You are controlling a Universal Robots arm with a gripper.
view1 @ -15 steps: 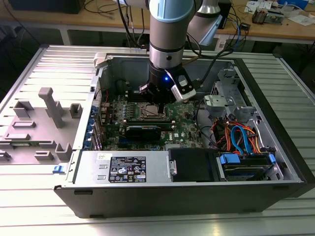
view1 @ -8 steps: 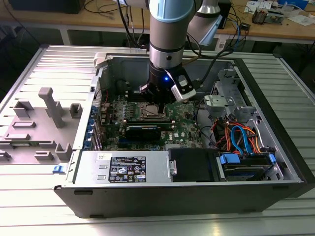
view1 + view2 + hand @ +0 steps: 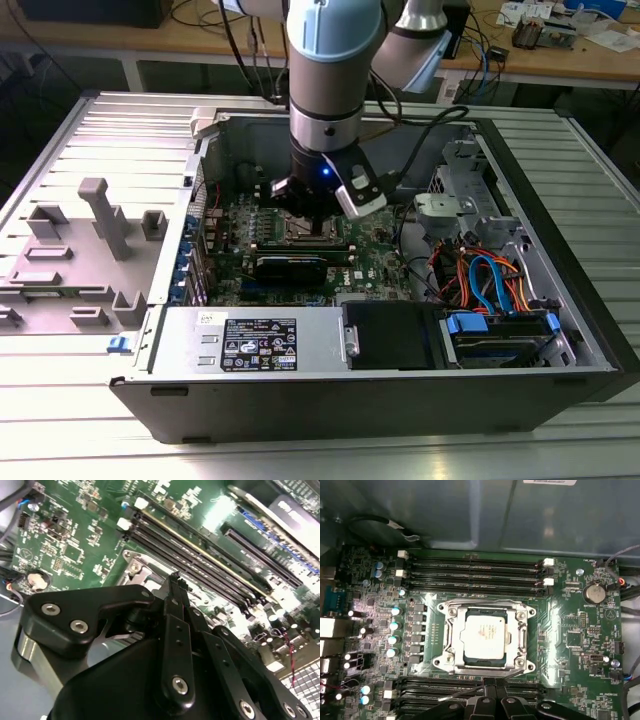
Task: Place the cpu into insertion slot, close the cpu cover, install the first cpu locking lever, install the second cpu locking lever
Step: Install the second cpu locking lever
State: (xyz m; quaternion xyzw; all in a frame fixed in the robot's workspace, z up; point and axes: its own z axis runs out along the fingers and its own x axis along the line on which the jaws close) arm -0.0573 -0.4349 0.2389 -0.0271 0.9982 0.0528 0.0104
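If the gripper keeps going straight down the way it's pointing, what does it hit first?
Probably the black memory slots beside the insertion slot, not the cpu: the gripper tips sit over them in the first wrist view. Depth is unclear.

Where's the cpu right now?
In the first wrist view the cpu lies in the insertion slot, framed by the cpu cover, between two banks of black memory slots. The claw hovers beside the socket's edge.

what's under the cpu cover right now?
In the first wrist view the cpu cover lies down flat, with the cpu showing through its window. The insertion slot is beneath the cpu, so its contacts are hidden. The end effector sits by the socket's edge.
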